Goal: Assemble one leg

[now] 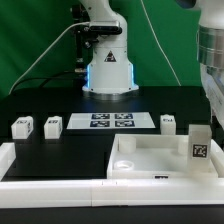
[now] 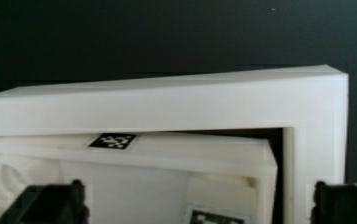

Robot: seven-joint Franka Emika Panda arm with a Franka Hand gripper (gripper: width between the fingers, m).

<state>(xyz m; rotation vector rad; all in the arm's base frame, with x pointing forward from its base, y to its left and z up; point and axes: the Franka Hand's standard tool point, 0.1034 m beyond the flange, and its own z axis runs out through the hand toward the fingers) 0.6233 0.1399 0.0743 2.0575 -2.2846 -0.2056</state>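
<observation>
One leg [image 1: 200, 145] stands upright on the right part of the white tray-like tabletop [image 1: 150, 150], its square marker facing the front. My gripper [image 1: 213, 106] hangs just above and slightly to the exterior view's right of it, at the picture's edge. In the wrist view my gripper [image 2: 201, 205] is open, and its dark fingers [image 2: 59, 200] stand wide apart with nothing between them touched. A marker [image 2: 210, 215] below the jaws seems to belong to that leg. The tabletop [image 2: 157, 165] lies under the gripper. Three more legs [image 1: 22, 127] [image 1: 52, 125] [image 1: 168, 122] lie on the black table.
The marker board [image 1: 110, 121] lies in front of the robot base [image 1: 107, 70]. A thick white U-shaped wall [image 1: 40, 165] runs along the table's left, front and right; its front-right corner [image 2: 193, 95] frames the tabletop in the wrist view. A green curtain hangs behind.
</observation>
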